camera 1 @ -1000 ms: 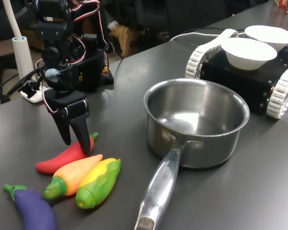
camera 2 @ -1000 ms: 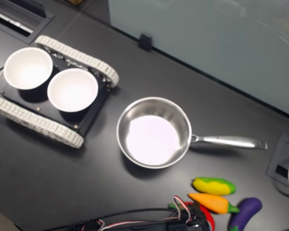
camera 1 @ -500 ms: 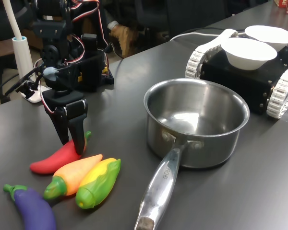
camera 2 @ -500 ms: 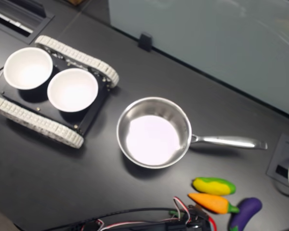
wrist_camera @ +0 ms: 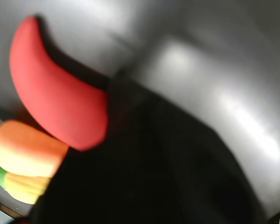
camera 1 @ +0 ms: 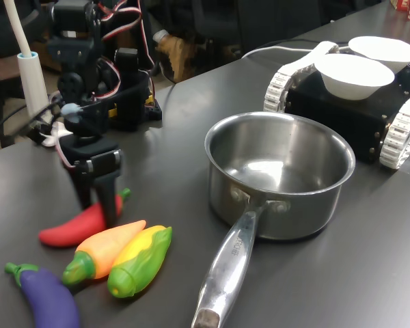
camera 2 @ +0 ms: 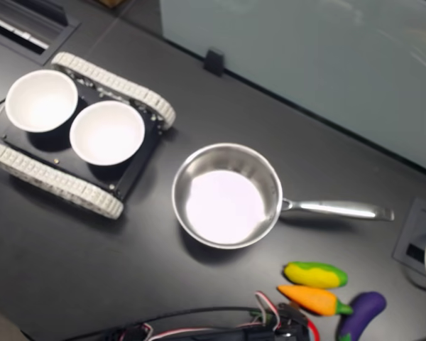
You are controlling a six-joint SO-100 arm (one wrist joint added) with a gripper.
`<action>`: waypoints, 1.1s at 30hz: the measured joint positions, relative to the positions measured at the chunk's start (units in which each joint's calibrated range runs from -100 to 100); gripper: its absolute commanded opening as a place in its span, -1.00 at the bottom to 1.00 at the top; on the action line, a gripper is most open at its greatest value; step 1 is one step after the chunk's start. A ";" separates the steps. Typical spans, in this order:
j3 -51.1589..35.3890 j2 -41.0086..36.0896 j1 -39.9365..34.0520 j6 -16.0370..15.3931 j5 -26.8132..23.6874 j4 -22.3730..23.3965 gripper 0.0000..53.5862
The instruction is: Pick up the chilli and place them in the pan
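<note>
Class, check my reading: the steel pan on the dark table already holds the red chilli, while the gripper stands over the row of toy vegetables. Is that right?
Not quite. In the first exterior view the pan is empty. The chilli lies on the table beside the toy carrot, under the gripper. The rest stands.

Dark table (camera 2: 92, 270) (matte), frosted glass panel (camera 2: 305, 57) behind.

We see end effector (camera 1: 100, 210) shifted toward first exterior view's left over last second, arm leaning that way too. Chilli (camera 1: 78, 225) slid with it, red tip now farther toward first exterior view's left, green stem end drawn in from where it lay. In second exterior view, less of chilli (camera 2: 312, 328) shows at lower edge
</note>
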 measured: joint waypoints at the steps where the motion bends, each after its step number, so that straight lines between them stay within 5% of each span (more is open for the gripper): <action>1: 0.09 0.00 0.77 0.28 0.10 -0.25 -0.04; 4: 0.18 0.00 1.65 0.92 0.10 -0.68 -0.32; 8: 0.18 0.00 1.76 0.92 -0.10 -0.76 -0.99; 23: 0.90 -4.38 1.98 0.92 -3.03 -1.10 -0.99; 33: -1.90 -16.92 -0.11 -1.65 -9.18 -1.10 -0.99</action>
